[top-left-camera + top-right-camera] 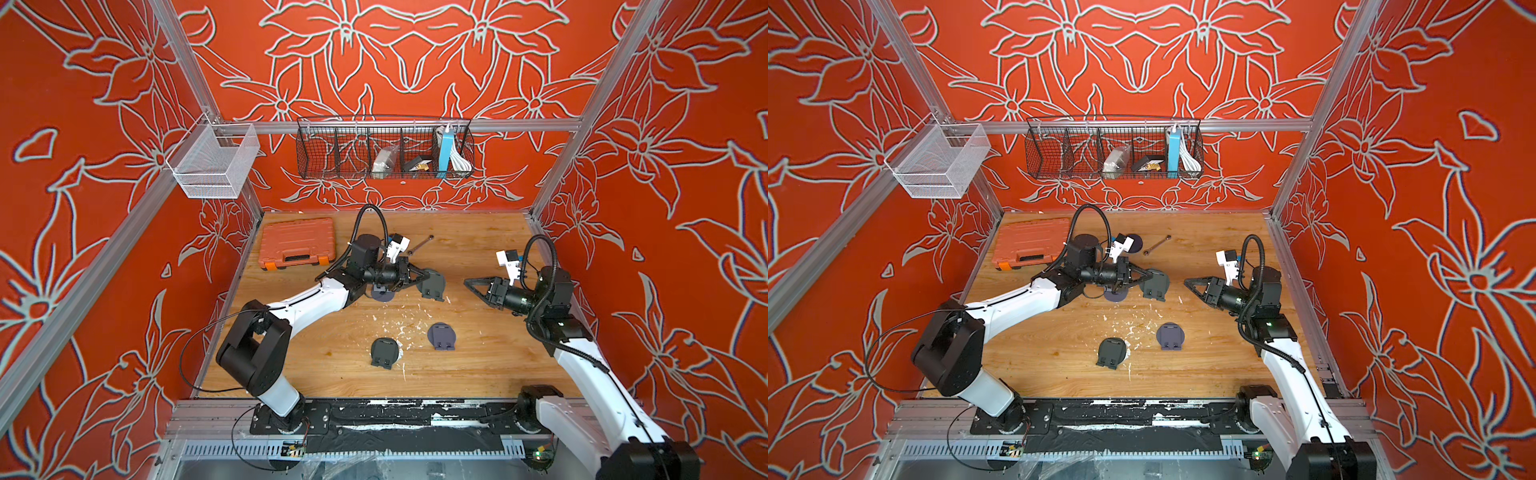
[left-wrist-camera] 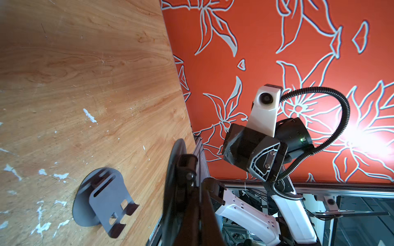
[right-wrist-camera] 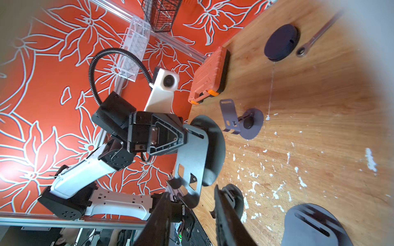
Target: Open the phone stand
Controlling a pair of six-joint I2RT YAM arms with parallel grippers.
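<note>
1. Step in hand, seemingly: steadying dark grey sheet-metal phone stand with round base (image 1: pixel 434 284), clenched in left gripper (image 1: pixel 422 276).
2. Poised opposite with right gripper (image 1: pixel 470 283) parted, empty, near but clear of stand.
3. Next, likely: close in, pinch cradle plate, swing away from base.
</note>
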